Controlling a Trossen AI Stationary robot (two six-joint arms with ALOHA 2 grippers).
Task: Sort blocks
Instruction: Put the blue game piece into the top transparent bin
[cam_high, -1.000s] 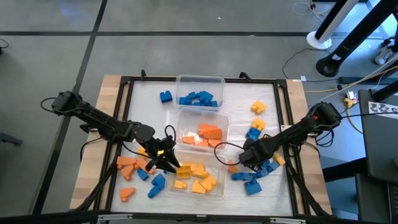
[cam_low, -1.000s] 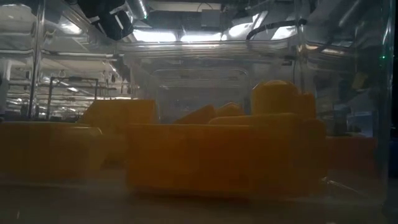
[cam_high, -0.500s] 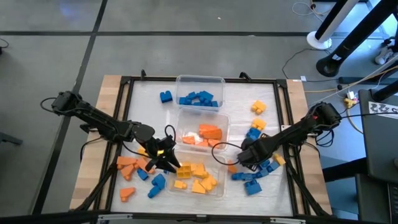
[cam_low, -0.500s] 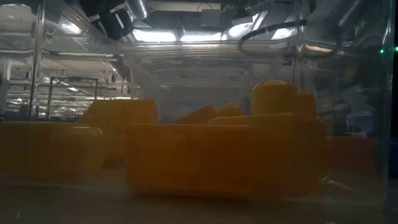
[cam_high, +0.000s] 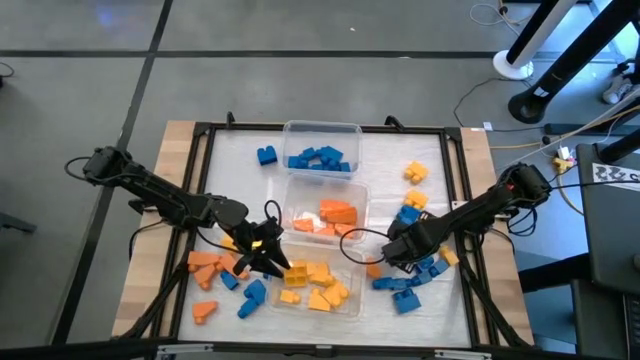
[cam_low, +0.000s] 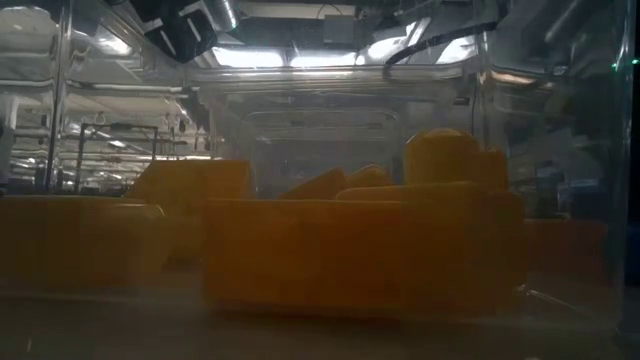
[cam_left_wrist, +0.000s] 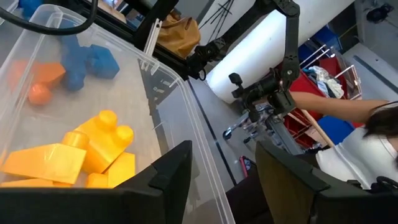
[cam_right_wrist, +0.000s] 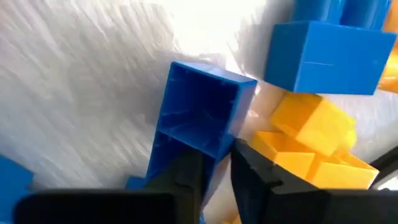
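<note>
3 clear plastic tubs (cam_high: 322, 132) hold chunky studded blocks (cam_high: 320, 158), hollow-backed.

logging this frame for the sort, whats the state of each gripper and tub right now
left gripper: open, empty, at the left edge of the yellow tub
right gripper: low among loose blocks at the right, fingers nearly together beside a blue block, grip unclear
blue tub: holds blue blocks
orange tub: holds orange blocks
yellow tub: holds yellow blocks
</note>
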